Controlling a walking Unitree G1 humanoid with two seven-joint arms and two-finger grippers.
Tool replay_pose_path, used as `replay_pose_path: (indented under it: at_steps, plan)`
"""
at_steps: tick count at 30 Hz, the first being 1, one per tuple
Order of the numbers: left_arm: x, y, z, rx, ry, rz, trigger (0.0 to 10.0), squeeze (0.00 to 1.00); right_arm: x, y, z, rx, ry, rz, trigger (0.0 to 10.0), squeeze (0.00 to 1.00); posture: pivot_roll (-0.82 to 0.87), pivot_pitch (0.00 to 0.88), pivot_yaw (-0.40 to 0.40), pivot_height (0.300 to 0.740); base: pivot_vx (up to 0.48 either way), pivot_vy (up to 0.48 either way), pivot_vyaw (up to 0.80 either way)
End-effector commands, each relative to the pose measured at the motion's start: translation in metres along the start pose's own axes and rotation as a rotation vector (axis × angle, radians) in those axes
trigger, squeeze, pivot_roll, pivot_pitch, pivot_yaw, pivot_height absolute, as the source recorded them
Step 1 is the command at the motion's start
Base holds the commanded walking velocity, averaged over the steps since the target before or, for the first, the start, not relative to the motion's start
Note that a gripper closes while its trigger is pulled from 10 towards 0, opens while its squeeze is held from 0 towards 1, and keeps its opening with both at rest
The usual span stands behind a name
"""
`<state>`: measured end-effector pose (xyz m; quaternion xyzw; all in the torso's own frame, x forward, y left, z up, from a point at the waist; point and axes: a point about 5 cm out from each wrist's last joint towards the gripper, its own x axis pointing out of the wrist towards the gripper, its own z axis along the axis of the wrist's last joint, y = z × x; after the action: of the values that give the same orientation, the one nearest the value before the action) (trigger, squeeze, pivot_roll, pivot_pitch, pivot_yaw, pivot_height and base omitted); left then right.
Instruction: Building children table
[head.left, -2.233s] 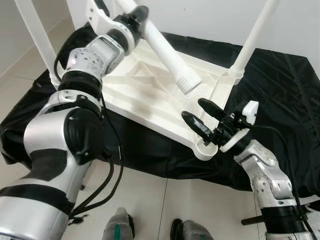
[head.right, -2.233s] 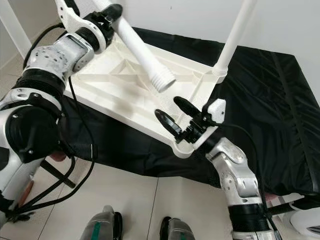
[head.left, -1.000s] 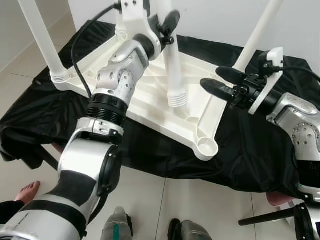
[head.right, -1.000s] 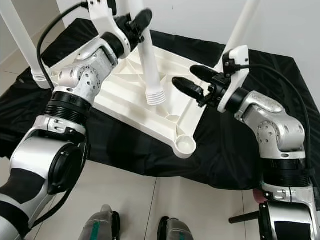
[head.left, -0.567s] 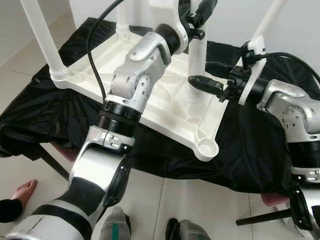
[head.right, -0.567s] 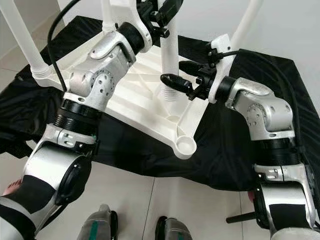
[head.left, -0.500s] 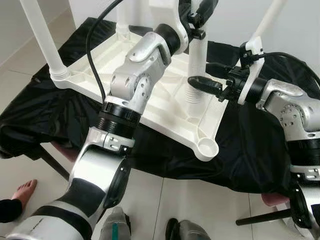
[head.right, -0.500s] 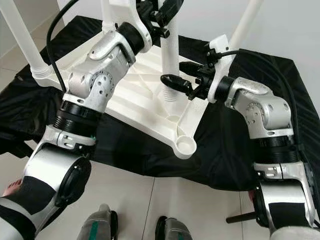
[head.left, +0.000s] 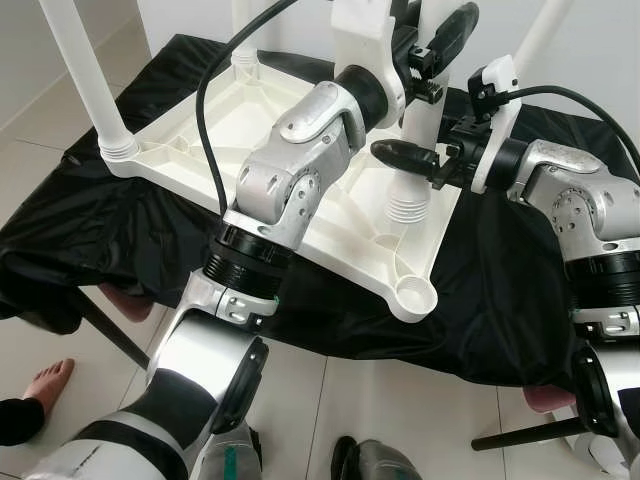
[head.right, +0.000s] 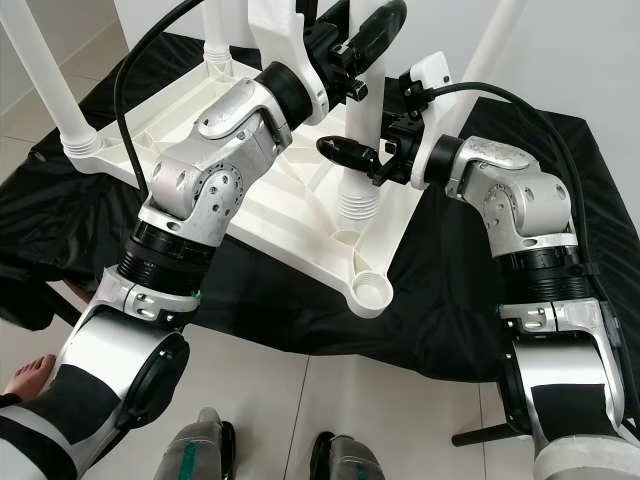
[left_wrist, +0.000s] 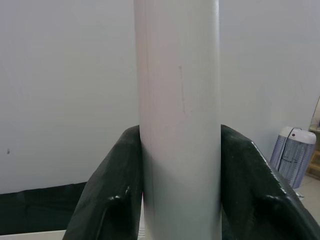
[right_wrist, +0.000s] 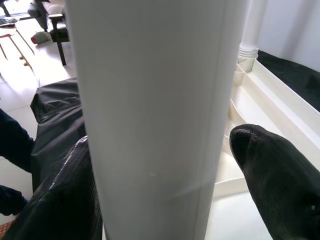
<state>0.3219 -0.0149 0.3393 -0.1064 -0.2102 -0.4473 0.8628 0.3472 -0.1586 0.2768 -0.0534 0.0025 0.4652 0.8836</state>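
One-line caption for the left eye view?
Left gripper holds white table leg upright above upturned tabletop; right gripper brackets it.

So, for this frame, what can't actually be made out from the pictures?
- Top of the held table leg: cut off by the upper edge of both eye views.
- Right hand grip: in the right wrist view a finger stands apart from the leg, the other side unclear.
- Far right corner leg joint: hidden behind the right hand and arm.
- Person at the lower left: a foot shows; the rest is cut off by the frame edge.
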Motion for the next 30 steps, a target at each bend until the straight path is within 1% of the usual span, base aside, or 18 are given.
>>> replay_pose_path:
  at_steps: [1, 2, 3, 4, 5, 6, 8, 9, 10, 11, 12, 13, 15, 16, 22, 25, 26, 30]
  plan:
    - [0.000, -0.010, -0.002, 0.021, 0.009, -0.087, 10.0, 0.00, 0.000, -0.002, 0.008, -0.025, -0.013, 0.007, 5.7, 0.00, 0.06, 0.066, -0.091, 0.740, 0.000, 0.000, 0.00]
    - [0.000, -0.010, -0.002, 0.023, 0.011, -0.088, 10.0, 0.00, -0.001, -0.002, 0.008, -0.025, -0.013, 0.008, 4.7, 0.00, 0.05, 0.066, -0.091, 0.740, 0.000, 0.000, 0.00]
    - [-0.001, -0.011, -0.002, 0.024, 0.012, -0.089, 10.0, 0.00, -0.002, -0.003, 0.009, -0.026, -0.012, 0.009, 4.7, 0.00, 0.05, 0.066, -0.091, 0.740, 0.000, 0.000, 0.00]
    - [-0.001, -0.011, -0.003, 0.025, 0.014, -0.090, 10.0, 0.00, -0.002, -0.004, 0.008, -0.026, -0.009, 0.006, 1.9, 0.00, 0.05, 0.067, -0.090, 0.740, 0.000, 0.000, 0.00]
    - [-0.001, -0.011, -0.003, 0.025, 0.014, -0.090, 10.0, 0.00, -0.002, -0.004, 0.008, -0.026, -0.009, 0.006, 1.9, 0.00, 0.05, 0.067, -0.090, 0.740, 0.000, 0.000, 0.00]
    - [-0.001, -0.011, -0.003, 0.026, 0.015, -0.091, 10.0, 0.00, -0.003, -0.004, 0.008, -0.026, -0.007, 0.005, 2.5, 0.00, 0.05, 0.066, -0.090, 0.740, 0.000, 0.000, 0.00]
    - [-0.001, -0.012, -0.003, 0.025, 0.016, -0.092, 10.0, 0.00, -0.003, -0.004, 0.008, -0.028, -0.008, 0.007, 2.4, 0.00, 0.05, 0.067, -0.090, 0.740, 0.000, 0.000, 0.00]
    - [-0.001, -0.012, -0.004, 0.027, 0.020, -0.093, 10.0, 0.00, -0.003, -0.005, 0.009, -0.029, -0.010, 0.006, 3.7, 0.00, 0.05, 0.067, -0.089, 0.740, 0.000, 0.000, 0.00]
    - [-0.001, -0.012, -0.004, 0.027, 0.020, -0.093, 10.0, 0.00, -0.003, -0.005, 0.009, -0.029, -0.010, 0.006, 3.7, 0.00, 0.05, 0.067, -0.089, 0.740, 0.000, 0.000, 0.00]
    - [-0.001, -0.013, -0.005, 0.027, 0.021, -0.095, 10.0, 0.00, -0.003, -0.005, 0.009, -0.029, -0.011, 0.007, 4.4, 0.00, 0.05, 0.067, -0.088, 0.740, 0.000, 0.000, 0.00]
    - [-0.001, -0.013, -0.005, 0.027, 0.023, -0.096, 10.0, 0.00, -0.004, -0.005, 0.010, -0.029, -0.011, 0.007, 4.4, 0.00, 0.05, 0.067, -0.088, 0.740, 0.000, 0.000, 0.00]
    - [-0.001, -0.014, -0.006, 0.028, 0.023, -0.098, 10.0, 0.00, -0.004, -0.005, 0.009, -0.024, -0.005, 0.006, 9.8, 0.00, 0.05, 0.068, -0.090, 0.740, 0.000, 0.000, 0.00]
    - [-0.001, -0.014, -0.006, 0.028, 0.023, -0.098, 10.0, 0.00, -0.004, -0.005, 0.009, -0.024, -0.005, 0.006, 9.8, 0.00, 0.05, 0.068, -0.090, 0.740, 0.000, 0.000, 0.00]
    - [-0.001, -0.014, -0.006, 0.028, 0.023, -0.099, 10.0, 0.00, -0.004, -0.005, 0.009, -0.020, -0.001, 0.006, 10.0, 0.00, 0.05, 0.068, -0.090, 0.740, 0.000, 0.000, 0.00]
    - [0.000, -0.017, -0.005, 0.031, 0.020, -0.109, 10.0, 0.00, -0.005, -0.005, 0.000, -0.015, 0.043, 0.017, 10.0, 0.00, 0.05, 0.070, -0.091, 0.740, 0.000, 0.000, 0.00]
    - [0.001, -0.019, -0.005, 0.034, 0.017, -0.117, 10.0, 0.00, -0.005, -0.004, -0.005, -0.036, 0.076, 0.034, 10.0, 0.00, 0.05, 0.070, -0.090, 0.740, 0.000, 0.000, 0.00]
    - [0.001, -0.019, -0.004, 0.034, 0.017, -0.121, 10.0, 0.00, -0.005, -0.004, -0.007, -0.029, 0.084, 0.033, 10.0, 0.00, 0.05, 0.071, -0.090, 0.740, 0.000, 0.000, 0.00]
    - [0.002, -0.021, -0.004, 0.039, 0.017, -0.128, 10.0, 0.00, -0.005, -0.003, -0.008, -0.025, 0.091, 0.037, 10.0, 0.00, 0.05, 0.071, -0.091, 0.740, 0.000, 0.000, 0.00]
